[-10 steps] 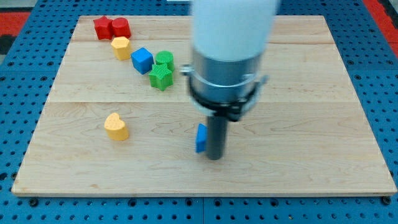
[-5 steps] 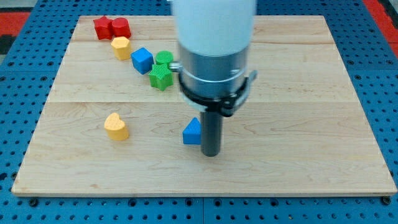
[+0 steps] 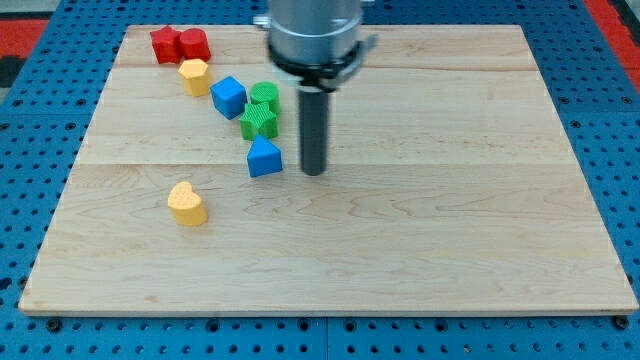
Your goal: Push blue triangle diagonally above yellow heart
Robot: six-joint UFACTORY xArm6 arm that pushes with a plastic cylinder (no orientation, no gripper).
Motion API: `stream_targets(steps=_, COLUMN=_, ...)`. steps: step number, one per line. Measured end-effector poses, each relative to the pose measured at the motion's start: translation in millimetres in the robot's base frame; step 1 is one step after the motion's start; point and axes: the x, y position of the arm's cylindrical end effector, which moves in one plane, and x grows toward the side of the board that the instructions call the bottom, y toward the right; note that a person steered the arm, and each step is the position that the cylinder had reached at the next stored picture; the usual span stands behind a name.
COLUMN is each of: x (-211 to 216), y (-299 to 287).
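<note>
The blue triangular plastic block (image 3: pixel 264 158) sits left of centre, up and right of the glossy yellow heart-shaped block (image 3: pixel 187 203), just below the ribbed green block (image 3: pixel 259 122). My tip (image 3: pixel 314 172), a plain rod with nothing to open or close, stands just right of it. Another shove may jam it into that green block on the pale wooden desk (image 3: pixel 450 220).

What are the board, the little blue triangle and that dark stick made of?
The board looks like pale wood: grain lines and plank seams show. The blue triangle seems moulded or printed plastic, evenly coloured and matt. The rod looks like dark metal or plastic, I cannot tell which; my tip stands just right of the triangle.
</note>
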Motion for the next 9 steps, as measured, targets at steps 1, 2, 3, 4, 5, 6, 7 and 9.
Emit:
stream_targets(steps=1, x=-3, y=-84)
stream_targets(steps=2, x=-14, y=-91)
stream_targets(steps=3, x=-14, y=-21)
stream_targets(steps=4, x=-33, y=-43)
stream_targets(steps=5, x=-34, y=-109)
stream_targets(steps=6, x=-38, y=-143)
stream_targets(steps=7, x=-50, y=-142)
stream_targets(steps=9, x=-77, y=-77)
